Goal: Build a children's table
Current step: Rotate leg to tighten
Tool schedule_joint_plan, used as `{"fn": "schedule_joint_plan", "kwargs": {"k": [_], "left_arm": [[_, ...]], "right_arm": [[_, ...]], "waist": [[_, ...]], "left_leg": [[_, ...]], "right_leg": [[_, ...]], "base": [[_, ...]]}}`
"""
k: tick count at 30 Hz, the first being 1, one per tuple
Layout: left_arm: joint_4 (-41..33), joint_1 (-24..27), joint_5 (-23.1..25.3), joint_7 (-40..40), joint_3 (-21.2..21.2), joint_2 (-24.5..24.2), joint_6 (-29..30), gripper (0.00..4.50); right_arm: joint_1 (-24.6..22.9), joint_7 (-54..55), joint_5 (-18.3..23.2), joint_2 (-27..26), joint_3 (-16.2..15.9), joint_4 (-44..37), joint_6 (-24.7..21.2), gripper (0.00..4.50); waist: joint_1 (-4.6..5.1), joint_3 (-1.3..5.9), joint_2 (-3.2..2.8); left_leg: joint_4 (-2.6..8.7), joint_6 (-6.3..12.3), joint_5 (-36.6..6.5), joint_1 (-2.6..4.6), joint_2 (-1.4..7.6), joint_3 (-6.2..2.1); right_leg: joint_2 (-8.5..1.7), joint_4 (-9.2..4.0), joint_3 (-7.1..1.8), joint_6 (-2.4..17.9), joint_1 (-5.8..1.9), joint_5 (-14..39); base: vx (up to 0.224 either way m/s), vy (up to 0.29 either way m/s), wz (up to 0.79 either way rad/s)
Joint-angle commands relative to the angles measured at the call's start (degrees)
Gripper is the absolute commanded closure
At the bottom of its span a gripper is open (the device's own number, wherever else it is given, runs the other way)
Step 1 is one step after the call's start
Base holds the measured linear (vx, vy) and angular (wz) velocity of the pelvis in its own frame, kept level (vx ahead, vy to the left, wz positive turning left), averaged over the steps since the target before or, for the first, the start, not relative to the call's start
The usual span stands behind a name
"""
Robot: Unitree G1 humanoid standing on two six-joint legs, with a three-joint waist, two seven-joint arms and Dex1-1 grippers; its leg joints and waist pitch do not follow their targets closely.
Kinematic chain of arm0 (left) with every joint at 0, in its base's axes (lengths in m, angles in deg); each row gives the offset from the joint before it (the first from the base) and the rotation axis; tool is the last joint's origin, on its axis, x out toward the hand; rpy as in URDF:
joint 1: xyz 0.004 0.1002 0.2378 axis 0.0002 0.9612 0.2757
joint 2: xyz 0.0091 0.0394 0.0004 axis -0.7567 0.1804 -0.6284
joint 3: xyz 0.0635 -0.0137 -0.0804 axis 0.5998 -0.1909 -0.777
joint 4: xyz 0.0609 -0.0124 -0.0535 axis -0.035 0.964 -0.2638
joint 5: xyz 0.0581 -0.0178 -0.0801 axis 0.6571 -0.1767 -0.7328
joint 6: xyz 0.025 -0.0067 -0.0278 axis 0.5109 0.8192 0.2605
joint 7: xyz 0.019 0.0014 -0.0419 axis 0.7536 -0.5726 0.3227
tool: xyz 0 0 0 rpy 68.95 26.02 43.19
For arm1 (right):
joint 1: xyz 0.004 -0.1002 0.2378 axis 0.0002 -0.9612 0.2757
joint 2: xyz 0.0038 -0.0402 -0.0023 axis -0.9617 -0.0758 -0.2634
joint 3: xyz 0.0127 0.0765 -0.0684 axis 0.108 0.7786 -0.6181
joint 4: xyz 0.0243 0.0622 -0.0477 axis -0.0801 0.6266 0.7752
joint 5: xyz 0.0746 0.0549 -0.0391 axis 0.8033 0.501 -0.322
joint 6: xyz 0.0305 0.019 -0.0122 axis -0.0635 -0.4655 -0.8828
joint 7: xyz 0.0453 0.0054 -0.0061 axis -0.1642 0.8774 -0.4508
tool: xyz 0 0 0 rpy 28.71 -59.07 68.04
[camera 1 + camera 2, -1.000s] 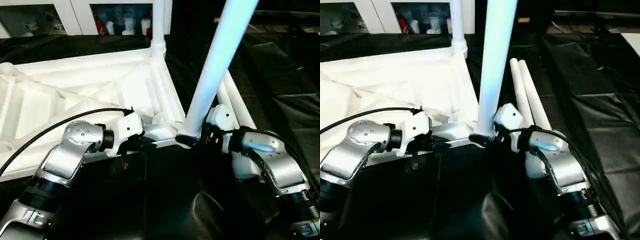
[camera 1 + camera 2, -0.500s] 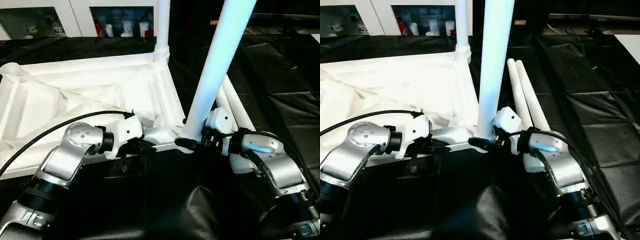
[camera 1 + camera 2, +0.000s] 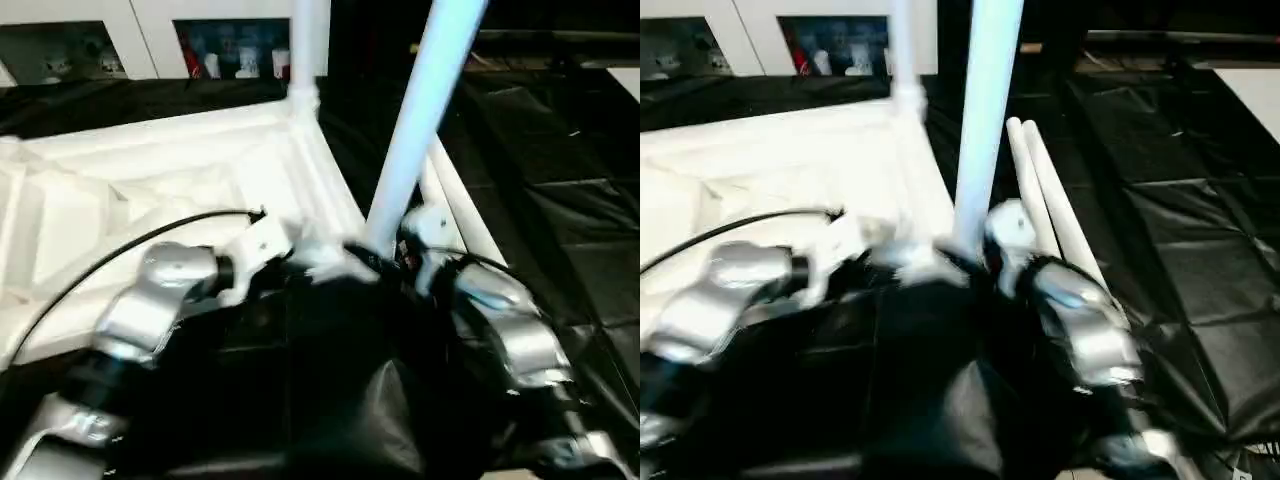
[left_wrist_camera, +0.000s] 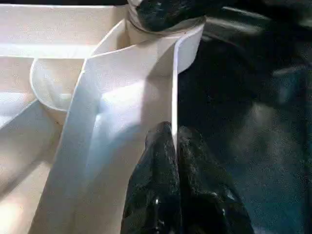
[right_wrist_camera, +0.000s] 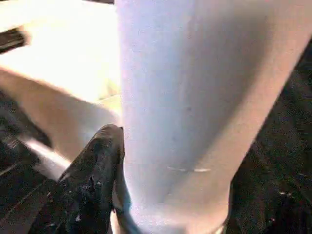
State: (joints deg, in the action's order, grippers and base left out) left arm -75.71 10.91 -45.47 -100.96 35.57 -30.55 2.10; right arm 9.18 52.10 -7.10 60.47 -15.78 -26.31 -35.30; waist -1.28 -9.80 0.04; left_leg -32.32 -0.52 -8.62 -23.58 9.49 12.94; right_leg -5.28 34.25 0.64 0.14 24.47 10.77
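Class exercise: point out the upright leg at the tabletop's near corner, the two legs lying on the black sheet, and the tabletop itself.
upright leg [image 3: 420,110], left eye view, middle of its shaft.
two lying legs [image 3: 1045,200], right eye view, on one leg's shaft.
tabletop [image 3: 150,190], left eye view, ribbed underside.

upright leg [image 3: 415,120] blocks centre, spare legs [image 3: 1045,200] right

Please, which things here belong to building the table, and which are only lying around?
Job: tabletop; near leg held by right end effector; far leg standing in its socket; two spare legs; left end effector.
Not the job: cabinet; black sheet.
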Motion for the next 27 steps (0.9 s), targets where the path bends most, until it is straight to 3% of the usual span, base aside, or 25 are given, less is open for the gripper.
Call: {"fn": "schedule_joint_plan", "kwargs": {"k": [1, 2, 4, 7, 9, 13, 15, 17, 18, 19, 24, 26, 27], "left_arm": [[5.44, 0.49, 1.73, 8.29, -0.07, 3.31, 3.69, 4.50], [6.39, -0.13, 2.05, 10.06, -0.20, 4.59, 4.26, 4.50], [7.38, -0.74, 2.35, 11.90, -0.42, 5.84, 4.67, 4.50], [11.25, -3.12, 4.34, 17.10, 0.24, 9.49, 5.33, 4.50], [12.26, -3.65, 5.02, 17.46, 1.02, 9.86, 4.75, 4.50], [12.45, -3.93, 5.77, 17.53, 1.50, 9.90, 3.97, 4.50], [12.18, -3.87, 5.83, 17.40, 1.49, 9.74, 3.91, 4.50], [11.74, -3.75, 6.00, 17.06, 1.48, 9.36, 4.03, 4.50], [11.24, -3.55, 5.99, 16.43, 1.28, 8.79, 4.09, 4.50], [11.00, -3.45, 5.96, 16.08, 1.21, 8.51, 4.07, 4.50], [8.03, -1.99, 5.13, 11.18, 1.25, 5.11, 2.53, 4.50], [7.13, -1.47, 4.90, 9.75, 1.29, 4.00, 2.17, 4.50], [5.57, -0.50, 4.34, 6.76, 1.38, 1.67, 1.03, 4.50]], "right_arm": [[0.30, 8.36, -0.33, -4.07, 1.04, 5.40, -4.28, 1.86], [1.27, 11.55, -0.27, -6.02, 1.78, 7.32, -5.48, 1.86], [2.20, 13.95, -0.10, -7.69, 2.32, 9.08, -6.17, 1.87], [5.67, 22.04, -0.66, -13.21, 3.38, 15.71, -6.31, 1.87], [6.53, 21.90, -0.82, -14.17, 2.70, 17.05, -5.91, 1.87], [6.71, 18.98, -0.97, -15.14, 1.83, 16.57, -5.09, 1.87], [6.54, 18.74, -1.22, -15.08, 1.67, 16.04, -4.68, 1.17], [6.76, 18.79, -1.70, -15.16, 1.76, 15.68, -4.18, 1.11], [7.23, 19.03, -1.67, -14.95, 2.21, 15.31, -3.88, 1.11], [7.40, 19.03, -1.64, -14.81, 2.37, 15.07, -3.79, 0.81], [7.01, 11.98, -1.05, -10.05, 0.60, 9.56, -3.40, 0.81], [6.59, 9.35, -0.21, -8.36, 0.43, 7.64, -4.26, 0.81], [5.54, 3.68, 0.59, -4.21, -0.43, 4.07, -4.65, 0.81]], "waist": [[0.38, 2.54, 0.31], [0.52, 2.35, 0.31], [0.89, 2.24, 0.27], [1.32, 2.09, 0.28], [1.48, 1.91, 0.23], [1.59, 2.03, 0.10], [1.46, 2.11, 0.10], [1.39, 2.10, 0.07], [1.58, 2.06, 0.19], [1.69, 2.14, 0.16], [1.69, 2.25, 0.23], [1.47, 2.53, 0.36], [1.41, 2.50, 0.39]], "left_leg": [[5.02, -1.53, -20.65, 2.60, 3.47, -2.54], [5.19, -2.21, -22.08, 2.67, 3.48, -2.68], [5.42, -4.73, -27.78, 3.52, 3.29, -3.33], [5.86, -5.26, -30.47, 3.96, 3.19, -3.58], [6.02, -5.61, -33.32, 4.21, 3.09, -3.83], [6.68, -6.06, -36.03, 4.03, 3.14, -4.25], [6.65, -5.74, -35.49, 4.11, 3.16, -4.08], [6.58, -5.22, -34.65, 3.93, 3.14, -3.94], [6.73, -4.99, -34.18, 3.44, 3.12, -4.12], [6.91, -4.96, -33.65, 3.01, 3.16, -4.35], [6.75, -4.04, -30.87, 3.04, 3.24, -4.01], [6.63, -3.03, -27.30, 2.71, 3.36, -3.71], [6.60, -2.32, -24.83, 2.53, 3.34, -3.44]], "right_leg": [[-2.93, -5.18, -1.89, 9.40, -0.89, 24.78], [-2.98, -5.31, -1.86, 8.77, -0.78, 26.85], [-3.19, -6.11, -1.77, 6.10, -0.24, 33.40], [-2.98, -6.78, -1.60, 4.41, 0.17, 33.32], [-2.90, -7.02, -1.39, 3.33, 0.44, 34.62], [-2.83, -7.16, -1.17, 2.82, 0.13, 32.06], [-2.95, -7.19, -1.42, 3.19, 0.31, 30.44], [-3.11, -7.18, -1.64, 3.46, 0.33, 29.74], [-3.21, -7.09, -1.52, 3.52, -0.03, 30.15], [-3.29, -6.87, -1.36, 3.63, -0.44, 30.34], [-3.39, -7.06, -1.57, 4.56, -0.31, 27.96], [-3.35, -6.72, -1.75, 5.31, -0.79, 24.18], [-3.27, -6.56, -1.77, 6.51, -0.86, 21.11]], "base": [[0.000, 0.000, 0.00], [0.000, 0.000, 0.00], [0.000, 0.000, 0.00], [-0.057, 0.022, -0.03], [0.000, 0.000, 0.00], [0.000, 0.000, 0.00], [0.000, 0.000, 0.00], [0.000, 0.000, 0.00], [0.000, 0.000, 0.00], [0.000, 0.000, 0.00], [0.000, 0.001, -0.04], [0.000, 0.000, 0.00], [0.000, 0.000, 0.00]]}}
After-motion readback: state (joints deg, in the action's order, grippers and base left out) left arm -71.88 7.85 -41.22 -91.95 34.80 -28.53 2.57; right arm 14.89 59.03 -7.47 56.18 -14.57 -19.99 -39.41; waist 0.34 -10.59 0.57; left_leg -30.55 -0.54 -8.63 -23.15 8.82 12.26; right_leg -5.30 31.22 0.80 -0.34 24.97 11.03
